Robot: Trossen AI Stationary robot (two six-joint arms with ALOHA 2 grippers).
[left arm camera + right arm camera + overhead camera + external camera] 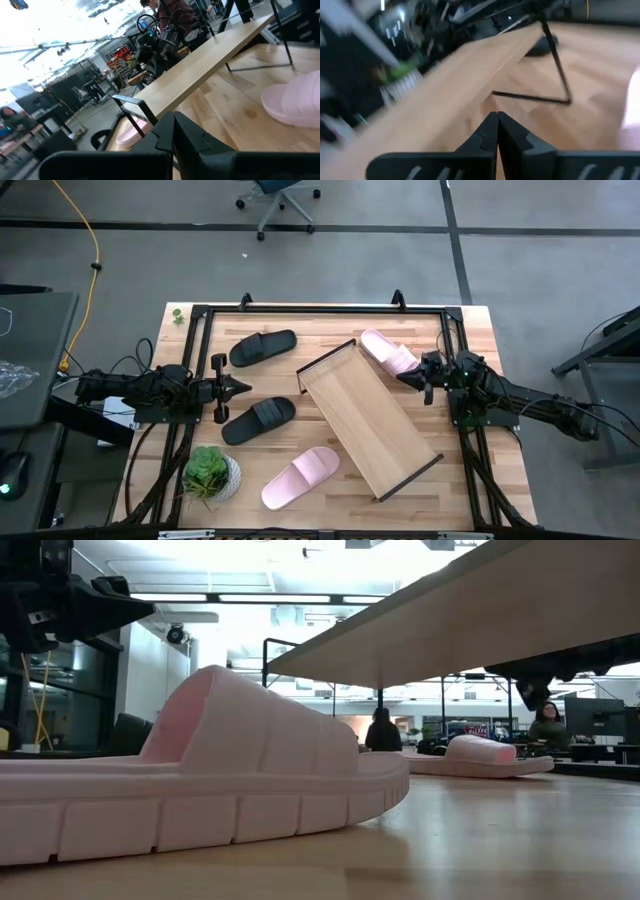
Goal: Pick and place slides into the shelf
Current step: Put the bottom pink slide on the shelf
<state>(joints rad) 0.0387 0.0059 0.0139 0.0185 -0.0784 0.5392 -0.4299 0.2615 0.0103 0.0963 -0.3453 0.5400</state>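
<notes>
both arms raised, left claw (243,387) and right claw (403,377) closed.

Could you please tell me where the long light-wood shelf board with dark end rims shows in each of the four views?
High view: long light-wood shelf board lies diagonally at the table's centre.
Low view: its underside spans the upper right.
Left wrist view: a band from upper right to lower left.
Right wrist view: a blurred diagonal band.
Shared landmark: pale pink slide sandal at its far end.
</notes>
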